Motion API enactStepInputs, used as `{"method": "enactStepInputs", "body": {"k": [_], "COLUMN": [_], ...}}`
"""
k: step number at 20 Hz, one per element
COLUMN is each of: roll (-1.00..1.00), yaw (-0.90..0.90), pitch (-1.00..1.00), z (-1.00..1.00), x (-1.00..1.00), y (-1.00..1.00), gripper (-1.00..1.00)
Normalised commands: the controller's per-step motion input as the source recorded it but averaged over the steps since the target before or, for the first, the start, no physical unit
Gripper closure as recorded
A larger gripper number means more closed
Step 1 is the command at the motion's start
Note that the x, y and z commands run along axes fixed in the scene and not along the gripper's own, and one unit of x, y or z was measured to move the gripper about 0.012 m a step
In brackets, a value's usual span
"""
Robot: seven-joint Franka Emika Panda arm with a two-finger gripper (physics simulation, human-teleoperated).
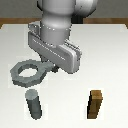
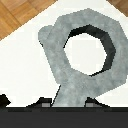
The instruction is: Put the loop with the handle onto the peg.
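The gripper [image 1: 49, 65] pinches the handle of the loop [image 1: 27, 72], which sits just behind the peg [image 1: 34, 104], and held so far off-centre, the ring could tilt and catch the peg's top.

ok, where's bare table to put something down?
Free: between the peg and the wooden block, and the table on the exterior view's right. Crowded: around the loop, at the gripper.
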Motion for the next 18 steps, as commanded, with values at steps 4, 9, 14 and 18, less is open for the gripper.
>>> {"method": "enactStepInputs", "body": {"k": [4,9,14,18], "roll": [0.00,0.00,0.00,0.00], "yaw": [0.00,0.00,0.00,0.00], "pitch": [0.00,0.00,0.00,0.00], "z": [0.50,0.00,0.00,0.00], "x": [0.00,1.00,0.40,0.00], "y": [0.00,0.00,0.00,0.25], "gripper": [1.00,1.00,1.00,1.00]}}
